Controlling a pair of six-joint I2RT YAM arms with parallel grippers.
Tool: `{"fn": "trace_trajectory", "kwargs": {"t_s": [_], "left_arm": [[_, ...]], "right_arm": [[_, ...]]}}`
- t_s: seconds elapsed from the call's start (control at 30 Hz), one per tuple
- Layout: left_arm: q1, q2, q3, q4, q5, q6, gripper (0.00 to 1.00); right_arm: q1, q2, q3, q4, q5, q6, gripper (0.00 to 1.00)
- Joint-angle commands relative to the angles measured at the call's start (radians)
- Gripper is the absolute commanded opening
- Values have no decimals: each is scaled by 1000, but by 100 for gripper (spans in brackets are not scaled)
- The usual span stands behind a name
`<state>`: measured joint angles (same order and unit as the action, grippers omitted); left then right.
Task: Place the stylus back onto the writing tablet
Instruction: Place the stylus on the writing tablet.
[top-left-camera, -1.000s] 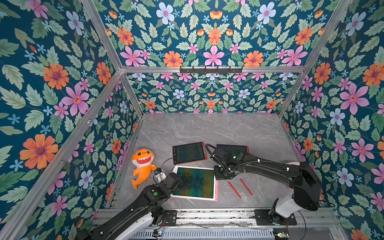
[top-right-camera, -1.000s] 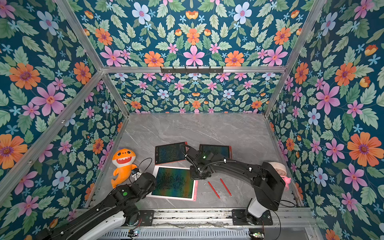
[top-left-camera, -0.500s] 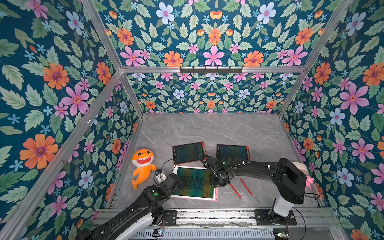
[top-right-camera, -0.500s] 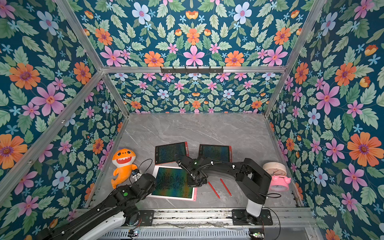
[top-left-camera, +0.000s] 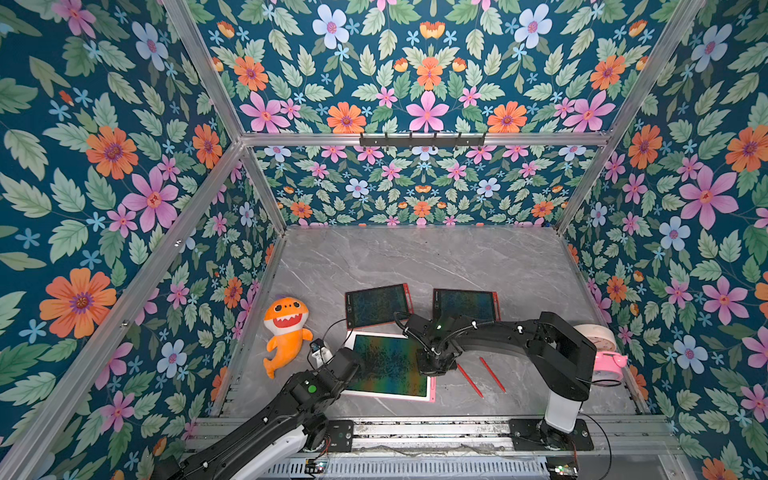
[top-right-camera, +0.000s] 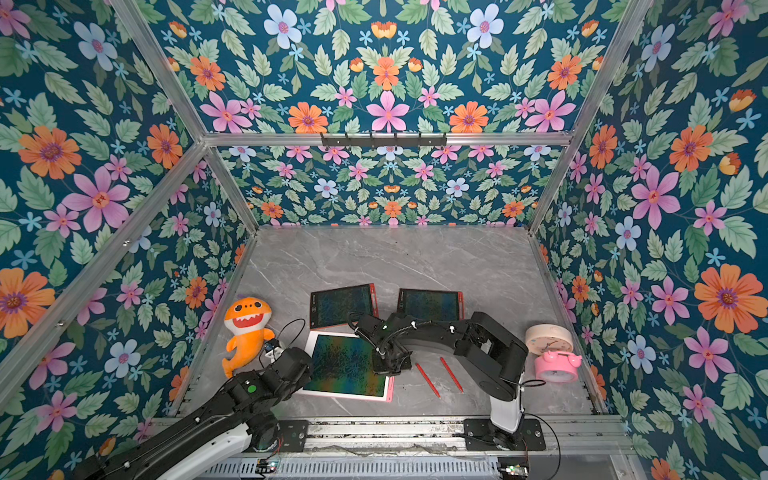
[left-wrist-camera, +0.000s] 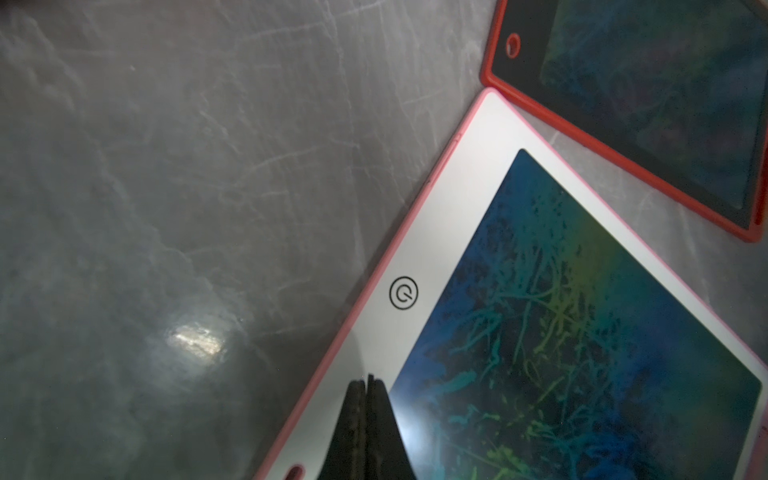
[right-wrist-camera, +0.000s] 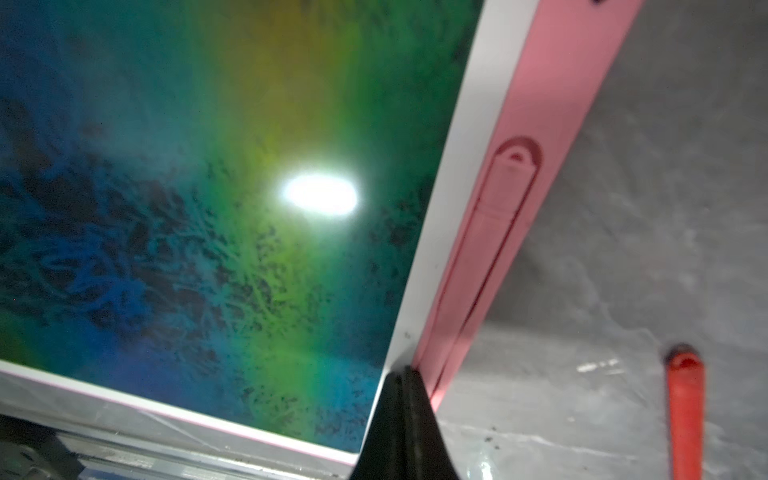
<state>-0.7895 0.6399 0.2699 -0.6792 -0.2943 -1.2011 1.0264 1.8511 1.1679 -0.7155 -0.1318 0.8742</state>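
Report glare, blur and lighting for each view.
Right wrist view: a white glare spot burns out part of the screen of the pink-framed tablet, and the red stylus is soft. Left wrist view: dim and hazy, with a dull light patch reflected on the grey table. Both top views: evenly lit and sharp.

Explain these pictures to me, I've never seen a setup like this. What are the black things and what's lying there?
Those are two robot arms with pincer grippers. Two pictures look down from overhead; two come from cameras on the arms' wrists. On the grey table lie a pink-edged writing tablet, two red tablets, two loose red styluses, and an orange shark toy. A pink stylus sits in the pink tablet's side slot. The left gripper and the right gripper are both shut, empty, their tips at that tablet.
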Motion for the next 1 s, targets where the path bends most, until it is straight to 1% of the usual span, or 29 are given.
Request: {"fn": "trace_trajectory", "kwargs": {"t_s": [0.0,0.17,0.43,0.53,0.77,0.97], "left_arm": [[1,3,-1,8,-7,3,0],[1,9,1,10,-3,6,0],[0,18,12,16,-9,8,0],[0,28,11,31,-6,8,0],[0,62,22,43,2,21,0],[0,53,20,32,-3,20,0]], "right_arm": [[1,31,-32,4,13,23,5],[1,24,-53,47,-5,1,6],[1,-138,-88,61,3,5,8],[4,-158,-85,46,4,4,8],[7,-110,-73,34,1,5,9],[7,-62,-70,30,0,10,9]]}}
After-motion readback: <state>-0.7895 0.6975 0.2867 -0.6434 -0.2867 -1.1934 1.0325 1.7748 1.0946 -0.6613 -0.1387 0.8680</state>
